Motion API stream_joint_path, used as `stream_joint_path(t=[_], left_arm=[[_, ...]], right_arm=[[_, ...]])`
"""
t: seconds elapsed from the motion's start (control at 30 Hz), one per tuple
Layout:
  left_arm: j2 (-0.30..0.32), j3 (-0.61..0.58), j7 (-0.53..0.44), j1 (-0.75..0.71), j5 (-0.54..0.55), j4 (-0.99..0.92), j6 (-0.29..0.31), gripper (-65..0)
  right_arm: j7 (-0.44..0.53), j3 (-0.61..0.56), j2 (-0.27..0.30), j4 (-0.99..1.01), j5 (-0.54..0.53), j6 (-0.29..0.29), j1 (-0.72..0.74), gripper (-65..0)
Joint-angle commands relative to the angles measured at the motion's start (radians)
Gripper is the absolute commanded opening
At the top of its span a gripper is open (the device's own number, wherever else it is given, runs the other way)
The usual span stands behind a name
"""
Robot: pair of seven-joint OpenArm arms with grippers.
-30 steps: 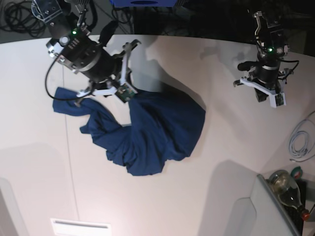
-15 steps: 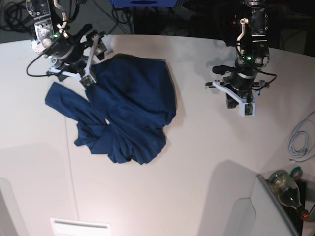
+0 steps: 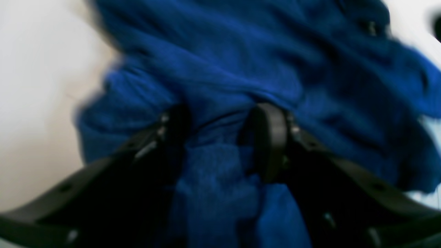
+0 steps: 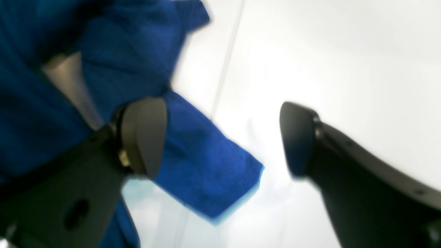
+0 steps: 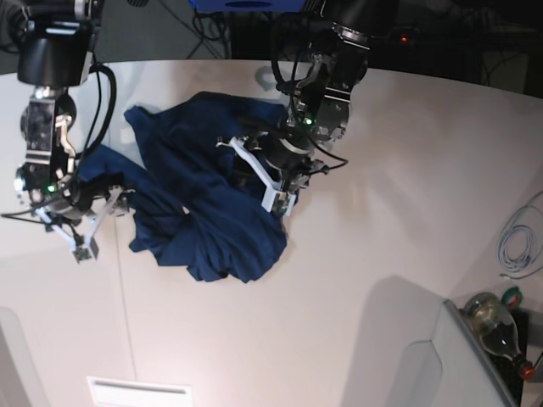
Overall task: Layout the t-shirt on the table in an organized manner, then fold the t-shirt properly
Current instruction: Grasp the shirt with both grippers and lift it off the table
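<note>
Reaching in from the right of the base frame, your left pincer (image 5: pixel 276 182) had come off bare tabletop (image 5: pixel 399 254) and landed on the right-hand side of the t-shirt (image 5: pixel 204 212). A moment earlier it hung well clear of the cloth with its jaws pressed together. In the left wrist view they now stood partly spread, astride a raised ridge of navy cloth (whether the pads were already biting it, I could not tell through the blur).

Your right pincer (image 4: pixel 224 137) had dropped from the upper left of the base frame to the middle left. Its jaws were spread wide and held nothing. One pad sat over the sleeve (image 4: pixel 206 172), the other over white tabletop.

The t-shirt lay left of centre, bunched and creased, one sleeve trailing toward the left edge, its lower hem a rumpled lobe.

So you had let go and re-stationed both arms at opposite sides of the garment. I judged that the layout stage was unfinished, with the likely next step a two-sided pinch and pull to flatten it. No fold had begun.
</note>
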State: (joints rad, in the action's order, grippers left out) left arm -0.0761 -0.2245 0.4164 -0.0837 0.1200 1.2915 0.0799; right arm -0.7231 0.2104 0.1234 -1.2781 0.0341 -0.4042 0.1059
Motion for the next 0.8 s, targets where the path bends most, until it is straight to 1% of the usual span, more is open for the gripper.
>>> stream_joint_path(t=[0.0, 0.03, 0.1, 0.17, 0.23, 0.3, 0.37, 0.4, 0.43, 0.47, 0.53, 0.57, 0.6, 0.63, 0.67, 0.7, 0.77], left_arm=[[0.020, 0.004, -0.003, 0.005, -0.001, -0.002, -0.007, -33.1], [0.039, 0.004, -0.003, -0.004, -0.001, -0.010, -0.007, -34.6], [0.074, 0.004, -0.001, -0.029, -0.001, -0.006, -0.007, -40.2], [0.106, 0.006, -0.001, -0.055, -0.001, -0.005, -0.007, -46.6], [0.135, 0.006, -0.001, -0.077, 0.000, -0.005, -0.007, -52.5], [0.152, 0.006, -0.006, -0.100, 0.000, -0.005, -0.007, -55.1], [0.164, 0.006, -0.006, -0.109, 0.000, 0.001, -0.007, -56.1], [0.164, 0.006, -0.006, -0.112, 0.000, 0.003, -0.007, -56.3], [0.164, 0.006, -0.006, -0.116, 0.000, 0.009, -0.007, -56.4], [0.164, 0.006, -0.006, -0.120, 0.000, 0.015, -0.007, -56.4], [0.166, 0.006, -0.003, -0.123, 0.000, 0.038, -0.007, -56.9], [0.166, 0.006, -0.003, -0.124, 0.000, 0.052, -0.007, -57.9], [0.172, 0.006, -0.001, -0.127, 0.000, 0.064, -0.007, -60.7], [0.178, 0.006, -0.001, -0.136, 0.000, 0.081, -0.007, -64.7], [0.180, 0.006, -0.001, -0.144, 0.000, 0.106, -0.007, -65.0], [0.180, 0.006, -0.001, -0.150, 0.000, 0.133, -0.007, -65.0], [0.195, 0.006, -0.001, -0.178, 0.000, 0.188, -0.007, -65.0]], right_arm=[[0.020, -0.013, 0.019, 0.059, -0.009, 0.001, 0.045, -16.1], [0.041, -0.030, 0.023, 0.125, -0.010, 0.001, 0.071, -16.1], [0.102, -0.068, 0.028, 0.186, -0.010, 0.001, 0.076, -16.1], [0.147, -0.096, 0.028, 0.190, -0.010, 0.001, 0.065, -16.1], [0.153, -0.128, 0.026, 0.186, -0.010, 0.001, 0.047, -16.1], [0.155, -0.153, 0.025, 0.197, -0.010, 0.001, 0.038, -16.2], [0.155, -0.170, 0.022, 0.222, -0.013, 0.001, 0.025, -16.8], [0.156, -0.171, 0.022, 0.232, -0.013, 0.001, 0.025, -19.1], [0.156, -0.171, 0.022, 0.249, -0.013, 0.001, 0.025, -24.5], [0.158, -0.171, 0.022, 0.260, -0.013, 0.001, 0.027, -33.6], [0.159, -0.167, 0.020, 0.265, -0.013, 0.001, 0.033, -55.8], [0.165, -0.162, 0.020, 0.262, -0.015, 0.006, 0.047, -65.0], [0.178, -0.162, 0.020, 0.262, -0.015, 0.008, 0.064, -65.0], [0.190, -0.162, 0.020, 0.263, -0.015, 0.008, 0.079, -63.5], [0.198, -0.162, 0.020, 0.263, -0.013, 0.008, 0.094, -62.6], [0.202, -0.162, 0.020, 0.262, -0.010, 0.008, 0.117, -64.5], [0.202, -0.162, 0.020, 0.262, -0.010, 0.008, 0.163, -65.0]])
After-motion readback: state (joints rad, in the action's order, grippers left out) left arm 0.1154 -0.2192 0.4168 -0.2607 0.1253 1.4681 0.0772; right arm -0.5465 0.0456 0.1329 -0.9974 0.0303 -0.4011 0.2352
